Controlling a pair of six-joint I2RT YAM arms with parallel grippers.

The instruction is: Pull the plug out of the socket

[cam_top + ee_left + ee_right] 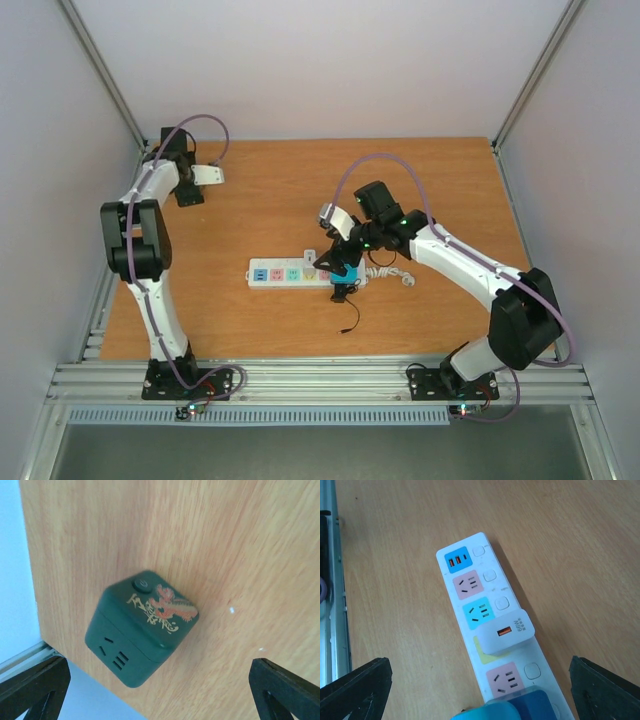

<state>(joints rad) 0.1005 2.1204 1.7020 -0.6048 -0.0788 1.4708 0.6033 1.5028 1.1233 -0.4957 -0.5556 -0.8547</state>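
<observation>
Now my right gripper (480, 685) and left gripper (206, 176) are both wide open, holding nothing. The socket (290, 273) lies in the middle, under the right one. I should drop around the blue plug (520, 707), squeeze its sides, then pull straight up.

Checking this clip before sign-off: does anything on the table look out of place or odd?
One thing: a dark green cube-shaped socket adapter with a gold-and-red print sits alone at the edge of the wooden table beneath the open left claw, away from the long white power strip. Nothing looks damaged.
</observation>
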